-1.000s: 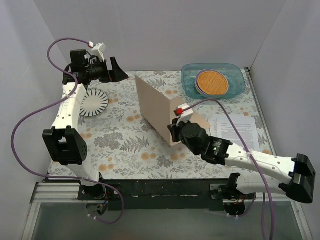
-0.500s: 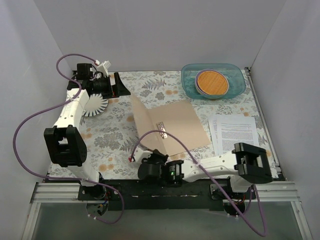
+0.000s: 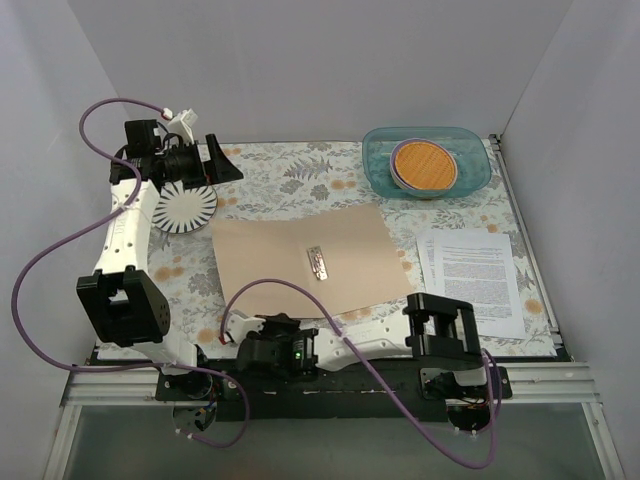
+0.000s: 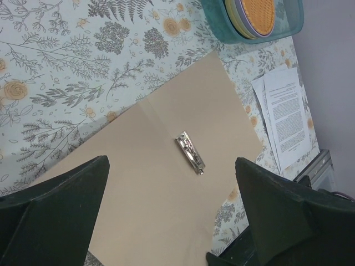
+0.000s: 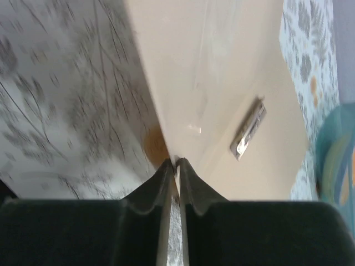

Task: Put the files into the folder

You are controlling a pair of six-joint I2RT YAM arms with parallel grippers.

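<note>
The tan-brown folder lies open and flat on the flowered cloth, with its metal clip at the spine. My right gripper is low at the near edge and shut on the near left edge of the folder. Its fingertips pinch the cover. The clip shows beyond them. The files, white printed sheets, lie on the cloth to the right of the folder. My left gripper is open and empty, high at the far left. Its view looks down on the folder, the clip and the files.
A teal plastic tub holding round orange and purple plates stands at the far right, and shows in the left wrist view. A white striped plate lies under the left arm. White walls close in three sides.
The right gripper swung the raised cover down to the left, so the folder now lies open flat. The right arm now lies along the near edge. The left gripper shifted slightly left.
</note>
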